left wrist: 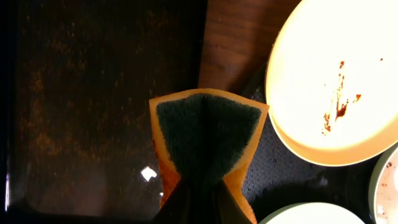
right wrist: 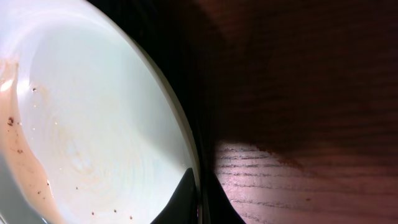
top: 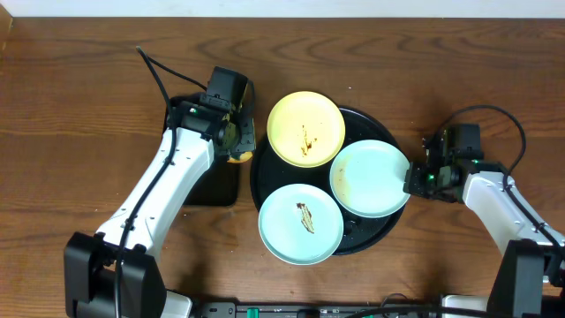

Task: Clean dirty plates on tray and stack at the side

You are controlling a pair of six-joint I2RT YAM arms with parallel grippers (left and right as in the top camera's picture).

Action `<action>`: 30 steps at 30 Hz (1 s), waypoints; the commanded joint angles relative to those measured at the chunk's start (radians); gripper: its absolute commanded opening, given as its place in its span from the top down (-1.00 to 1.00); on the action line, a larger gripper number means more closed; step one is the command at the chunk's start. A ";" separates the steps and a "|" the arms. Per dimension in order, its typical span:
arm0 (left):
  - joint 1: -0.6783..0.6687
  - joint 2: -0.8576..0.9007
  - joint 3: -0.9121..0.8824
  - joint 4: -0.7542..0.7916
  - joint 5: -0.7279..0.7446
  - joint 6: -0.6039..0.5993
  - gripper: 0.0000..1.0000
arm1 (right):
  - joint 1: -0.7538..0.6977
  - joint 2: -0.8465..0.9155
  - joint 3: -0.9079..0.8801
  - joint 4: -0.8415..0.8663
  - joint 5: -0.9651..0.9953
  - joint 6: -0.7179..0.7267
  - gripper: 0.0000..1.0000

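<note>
Three plates lie on the round black tray [top: 381, 122]. The pale yellow plate [top: 305, 129] at the back has brown smears; it also shows in the left wrist view [left wrist: 336, 81]. A mint plate [top: 301, 223] at the front has a brown smear. The right mint plate [top: 371, 177] has a faint smear and fills the left half of the right wrist view [right wrist: 93, 124]. My right gripper [top: 413, 179] is shut on this plate's right rim [right wrist: 198, 193]. My left gripper [top: 235, 141] is shut on an orange sponge with a dark green pad [left wrist: 208, 134], at the tray's left edge.
A small rectangular black tray [top: 216, 184] lies left of the round tray, under the left arm; it fills the left of the left wrist view [left wrist: 93, 93]. Bare wooden table [top: 71, 97] surrounds everything. Cables run at the back left and right.
</note>
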 commanded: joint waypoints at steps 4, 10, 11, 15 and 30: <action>0.000 -0.006 -0.002 -0.011 -0.003 0.006 0.85 | 0.009 -0.137 0.084 -0.039 0.146 -0.046 0.97; 0.000 -0.006 -0.002 -0.010 -0.003 0.006 0.85 | 0.046 -0.296 0.100 -0.039 0.275 -0.183 0.98; 0.000 -0.006 -0.002 -0.010 -0.003 0.006 0.85 | 0.061 -0.314 0.100 -0.040 0.303 -0.200 0.97; 0.000 -0.006 -0.002 -0.010 -0.003 0.005 0.85 | 0.154 -0.351 0.100 -0.047 0.515 -0.214 0.97; 0.000 -0.006 -0.002 -0.010 -0.003 0.005 0.86 | 0.667 -0.313 0.100 -0.025 1.181 -0.313 0.98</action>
